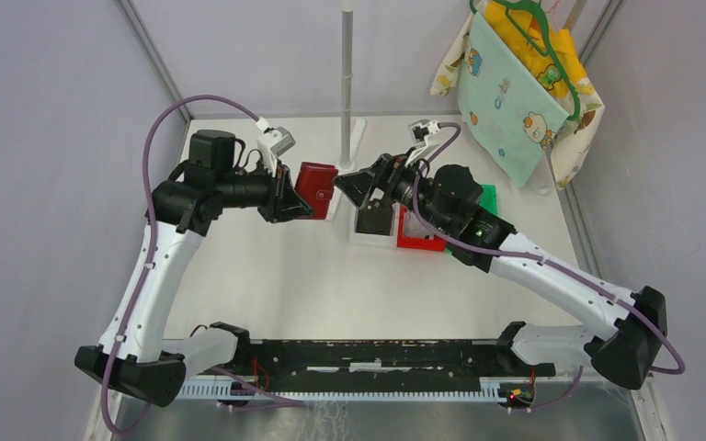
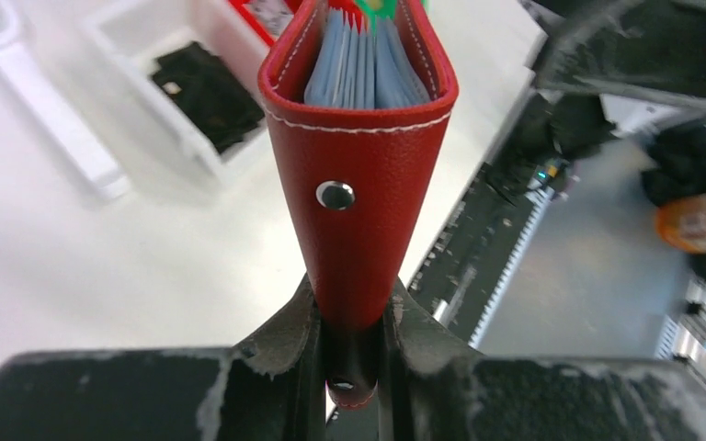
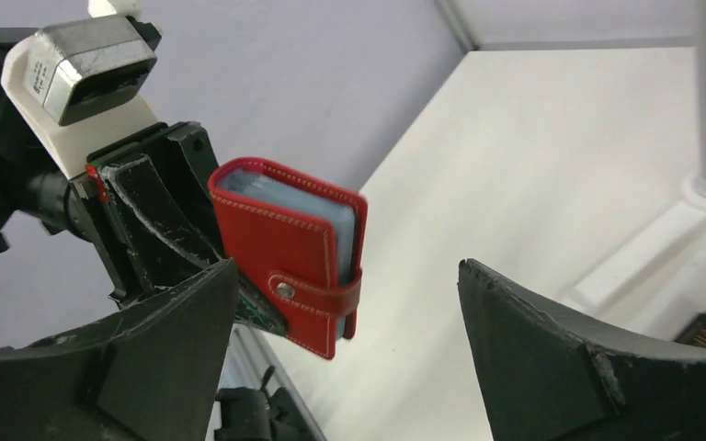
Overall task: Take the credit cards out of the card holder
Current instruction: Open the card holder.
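Left gripper [image 2: 352, 308]: closed on the lower end of the small glossy red folding card holder [image 2: 358, 184], one black finger pressed to each face.
Card holder: held in the air above the white counter [image 1: 331, 285], touching no surface. In the top view it juts from the left gripper toward the right arm. In the left wrist view its open edge points away from the camera.
Closure: a red strap wraps over the holder's free edge and sits on a metal snap [image 3: 285, 288], as the right wrist view shows.
Credit cards [image 2: 363, 69]: thin grey-blue edges packed side by side between the two red covers, all inside the holder. None stands out past the stitched rim.
Right gripper [image 1: 360, 197]: open, its two black fingers [image 3: 570, 367] spread wide with nothing between them. It faces the holder from just beside it and, in the right wrist view, is apart from it.
White rectangular tray [image 2: 142, 28]: rests on the counter below the grippers and holds a black lumpy item [image 2: 204, 87].
Red plastic bin [image 1: 418, 241]: lies on the counter just beside the tray, partly under the right arm.
Grey upright pole [image 1: 347, 83]: stands on a white base at the far edge of the counter.
Patterned cloth bag [image 1: 515, 101]: hangs from a green hanger at the far right.
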You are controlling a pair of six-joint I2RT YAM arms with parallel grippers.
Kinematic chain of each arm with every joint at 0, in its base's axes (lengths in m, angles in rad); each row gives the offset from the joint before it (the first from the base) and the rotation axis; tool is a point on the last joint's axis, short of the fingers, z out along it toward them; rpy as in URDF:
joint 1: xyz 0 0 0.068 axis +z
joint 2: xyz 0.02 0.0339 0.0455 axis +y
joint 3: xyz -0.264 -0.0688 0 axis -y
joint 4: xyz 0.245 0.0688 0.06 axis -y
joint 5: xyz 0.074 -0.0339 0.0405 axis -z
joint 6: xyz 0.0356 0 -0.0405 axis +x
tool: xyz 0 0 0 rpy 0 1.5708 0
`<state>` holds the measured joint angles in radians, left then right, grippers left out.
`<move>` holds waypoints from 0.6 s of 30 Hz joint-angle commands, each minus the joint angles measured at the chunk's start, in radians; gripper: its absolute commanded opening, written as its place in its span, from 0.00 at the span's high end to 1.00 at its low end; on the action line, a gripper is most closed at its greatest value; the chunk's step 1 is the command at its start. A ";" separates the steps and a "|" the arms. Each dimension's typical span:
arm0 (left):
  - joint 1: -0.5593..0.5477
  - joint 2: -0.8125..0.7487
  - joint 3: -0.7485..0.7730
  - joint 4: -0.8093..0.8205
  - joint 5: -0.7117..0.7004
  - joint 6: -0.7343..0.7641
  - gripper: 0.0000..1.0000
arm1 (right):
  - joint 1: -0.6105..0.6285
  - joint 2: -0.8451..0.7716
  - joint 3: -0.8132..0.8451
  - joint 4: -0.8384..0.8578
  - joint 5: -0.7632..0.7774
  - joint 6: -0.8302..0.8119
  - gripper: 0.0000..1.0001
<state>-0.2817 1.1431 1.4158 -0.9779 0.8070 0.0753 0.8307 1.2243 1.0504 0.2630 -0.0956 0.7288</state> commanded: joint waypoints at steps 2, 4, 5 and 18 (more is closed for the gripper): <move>-0.001 -0.006 -0.017 0.130 -0.171 -0.105 0.98 | 0.114 -0.011 0.117 -0.261 0.389 -0.139 0.10; -0.003 0.004 -0.023 0.131 -0.171 -0.116 0.98 | 0.148 0.021 0.156 -0.274 0.395 -0.153 0.15; -0.005 0.006 -0.026 0.131 -0.173 -0.118 0.98 | 0.163 0.042 0.183 -0.299 0.399 -0.160 0.16; -0.011 -0.015 -0.053 0.135 -0.157 -0.108 0.98 | 0.246 0.254 0.448 -0.466 0.497 -0.173 0.37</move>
<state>-0.2886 1.1584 1.3594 -0.9062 0.6292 -0.0074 1.0718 1.4658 1.4254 -0.1596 0.3321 0.5671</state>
